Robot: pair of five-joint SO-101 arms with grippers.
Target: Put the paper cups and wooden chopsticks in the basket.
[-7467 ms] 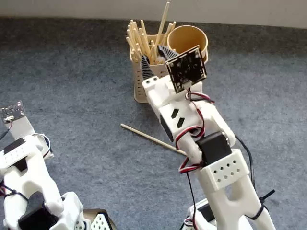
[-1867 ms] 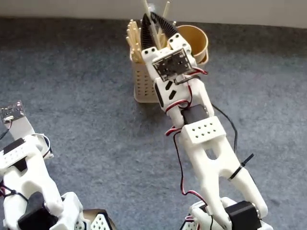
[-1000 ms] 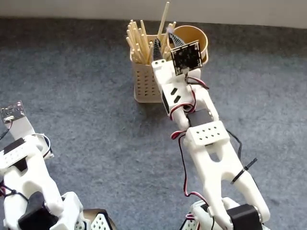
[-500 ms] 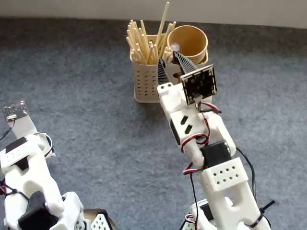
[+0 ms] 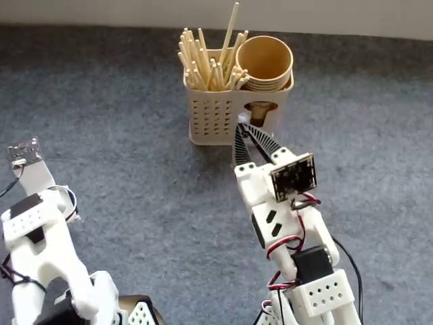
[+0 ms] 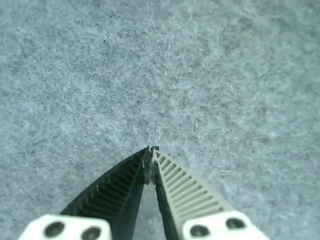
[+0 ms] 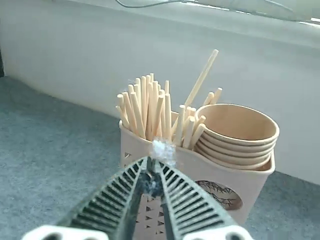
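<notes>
surface: grey short-pile mat (image 5: 115, 122) over the table, spans the high view | far edge: meets pale wall (image 5: 338, 13) at 12 o'clock | on it: 1 cream perforated basket (image 5: 215, 125), upright, base flat on mat, at 12 o'clock just short of the wall

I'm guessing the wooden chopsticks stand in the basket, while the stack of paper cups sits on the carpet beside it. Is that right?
Not quite. The stack of paper cups sits inside the basket, not on the carpet beside it. The high view shows the cups in the basket right next to the wooden chopsticks, which do stand in it.
</notes>
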